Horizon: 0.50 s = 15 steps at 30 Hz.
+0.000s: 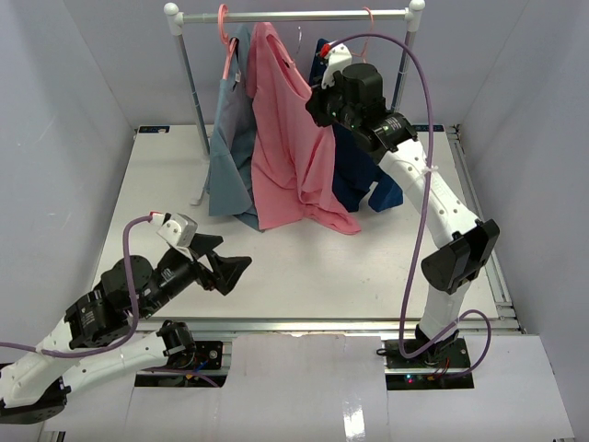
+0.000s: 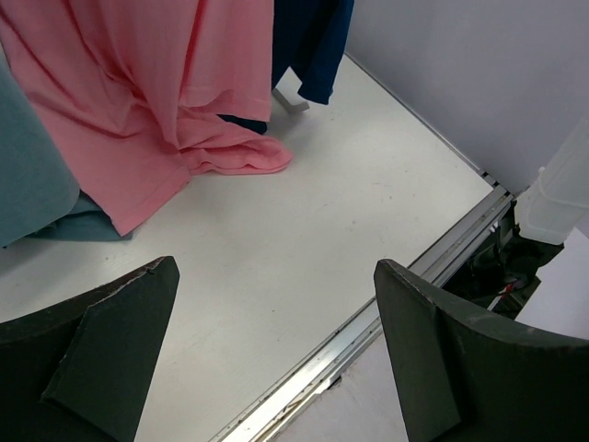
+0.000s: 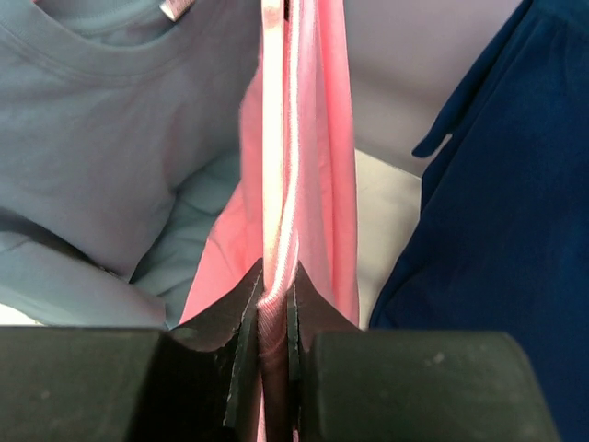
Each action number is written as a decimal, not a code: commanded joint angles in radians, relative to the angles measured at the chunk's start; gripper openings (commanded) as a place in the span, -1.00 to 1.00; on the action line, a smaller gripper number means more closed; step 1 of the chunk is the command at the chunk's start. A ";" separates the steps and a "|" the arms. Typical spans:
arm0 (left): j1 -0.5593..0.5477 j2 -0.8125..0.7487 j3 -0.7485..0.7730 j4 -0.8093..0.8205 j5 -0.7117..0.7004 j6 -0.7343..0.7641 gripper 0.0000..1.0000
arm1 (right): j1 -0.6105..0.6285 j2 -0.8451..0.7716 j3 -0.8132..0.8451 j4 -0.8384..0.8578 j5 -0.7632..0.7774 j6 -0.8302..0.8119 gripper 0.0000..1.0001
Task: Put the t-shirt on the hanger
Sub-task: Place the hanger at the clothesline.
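Note:
The salmon-pink t-shirt (image 1: 285, 157) hangs from up by the rail, and its lower hem is bunched on the table (image 2: 230, 157). My right gripper (image 1: 315, 107) is high at the shirt's right shoulder. In the right wrist view it (image 3: 273, 276) is shut on a ribbed fold of the t-shirt (image 3: 322, 138). A slim glossy pale-pink strip (image 3: 273, 138) runs up from the jaws; it may be the hanger's arm, the rest hidden in cloth. My left gripper (image 1: 225, 258) hovers at the front left, open and holding nothing (image 2: 276, 267), well short of the shirt.
A grey-blue shirt (image 1: 230, 138) hangs left of the pink one and a navy shirt (image 1: 359, 184) hangs right of it, behind my right arm. The rack's rail (image 1: 304, 16) spans the back. A metal edge strip (image 2: 442, 258) borders the table, and walls close in on both sides.

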 commanded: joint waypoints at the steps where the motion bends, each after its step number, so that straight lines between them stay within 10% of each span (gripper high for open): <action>1: 0.000 -0.023 -0.003 0.033 0.045 0.012 0.96 | -0.018 0.014 0.127 0.166 -0.039 -0.011 -0.85; 15: 0.000 -0.021 -0.026 0.049 0.068 0.023 0.96 | -0.101 0.103 0.179 0.219 -0.067 0.048 -0.85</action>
